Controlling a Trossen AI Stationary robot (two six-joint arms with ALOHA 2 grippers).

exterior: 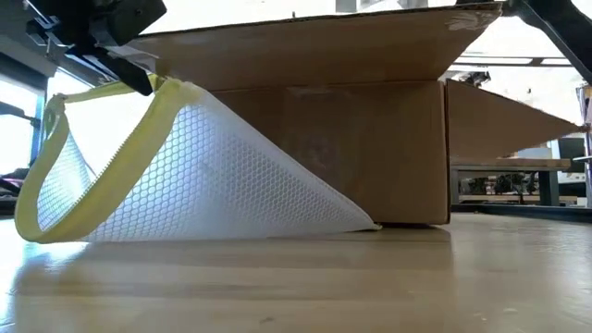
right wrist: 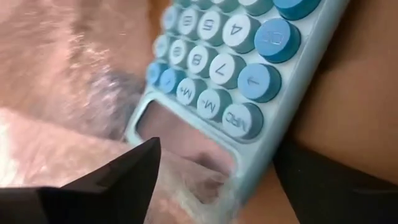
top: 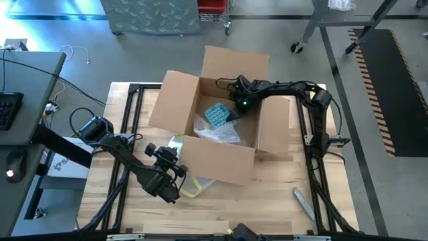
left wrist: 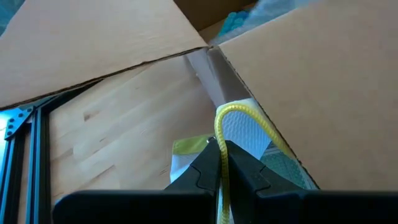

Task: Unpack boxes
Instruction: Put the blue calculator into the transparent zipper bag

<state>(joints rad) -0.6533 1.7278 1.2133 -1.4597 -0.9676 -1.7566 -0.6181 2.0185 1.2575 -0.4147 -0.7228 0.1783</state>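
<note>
Your cardboard box [top: 221,120] sits at the middle of the wooden table [top: 267,214], toward the far side, with all its flaps folded outward. Inside it you can see crinkly clear plastic film [top: 217,130] and a light blue calculator [top: 217,115] with round keys.

Your right gripper [top: 239,107] is reaching down into the box from the far right, and its fingers [right wrist: 124,171] are spread wide on either side of the calculator [right wrist: 217,81], close to it but not clamped on it. Whether either finger touches it, you cannot tell.

Your left gripper [top: 175,169] is just outside the box's near wall, toward the left. It is pinched tight on the yellow edge of a clear mesh pouch [exterior: 203,176]; the left wrist view shows the yellow edge [left wrist: 245,118] caught between the two dark fingers [left wrist: 199,171]. One end of the pouch is lifted, while its lower edge rests on the table against the box [exterior: 370,139].

A small grey strip [top: 303,203] lies on the table, near right.
</note>
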